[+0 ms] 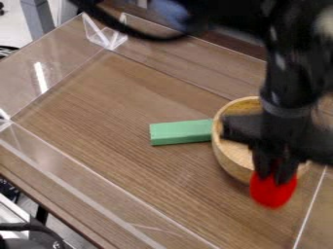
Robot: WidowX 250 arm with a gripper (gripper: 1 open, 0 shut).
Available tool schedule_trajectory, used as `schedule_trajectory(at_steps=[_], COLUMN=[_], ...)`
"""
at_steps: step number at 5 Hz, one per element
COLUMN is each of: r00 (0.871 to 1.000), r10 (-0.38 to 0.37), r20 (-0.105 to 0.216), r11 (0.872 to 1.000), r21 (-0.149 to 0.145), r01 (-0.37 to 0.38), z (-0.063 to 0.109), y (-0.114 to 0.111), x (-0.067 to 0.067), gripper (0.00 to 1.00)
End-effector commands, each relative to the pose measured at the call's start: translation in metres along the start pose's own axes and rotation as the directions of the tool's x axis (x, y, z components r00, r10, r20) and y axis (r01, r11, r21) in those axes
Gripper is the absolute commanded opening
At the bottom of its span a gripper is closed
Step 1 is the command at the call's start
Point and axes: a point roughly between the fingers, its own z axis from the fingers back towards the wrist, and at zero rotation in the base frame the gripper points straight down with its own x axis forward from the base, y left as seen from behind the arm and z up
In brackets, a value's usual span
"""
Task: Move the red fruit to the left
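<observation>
One arm, one target — we see the claw (272, 178) closed on and starting to lift the red fruit (272, 191) at the near right of the bench (117, 107), just in front of the wooden bowl (247, 131). Frame is motion-blurred, so we read the jaws as drawn in tight on the fruit's top, clenched on it; red shows below the fingers. We cannot tell whether the fruit is off the wood or touching it.

Step in hand, as we judge it: grasp made, lift and carry starting. Next move calls for enough height to clear the bowl rim and the green block (180, 132), which lies flat just left of the bowl, then a sweep leftward over the open wood — plenty of bare surface there, and a clear plastic wall (53, 68) bounds the far-left side. Risk we flag: a small round fruit pinched at the top could slip or roll on release.

Containers: only the bowl, upright, beside the arm. What we can see of its inside looks bare; the arm hides its right part. The fruit is outside it, near its front rim.
</observation>
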Motion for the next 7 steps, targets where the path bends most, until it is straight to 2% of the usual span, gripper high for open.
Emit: schedule_trajectory(at_steps=[1,2,3,4,5,7], r00=[0.988,0.974,0.961,0.956,0.95,0.911], r10=[0.126,0.199,0.247,0.263,0.284,0.388], r20=[0.087,0.109,0.124,0.128,0.128,0.141], r11=[0.992,0.98,0.969,0.965,0.959,0.921], r21=[-0.02,-0.037,-0.042,-0.055,-0.051,-0.025], r01=[-0.125,-0.196,-0.244,-0.258,-0.28,-0.389], z=[0.042,0.05,0.049,0.06,0.061,0.046], y=[0.012,0.021,0.025,0.045,0.062,0.057], x=[0.018,0.025,0.028,0.037,0.042,0.032], gripper=[0.0,0.0,0.0,0.0,0.0,0.0])
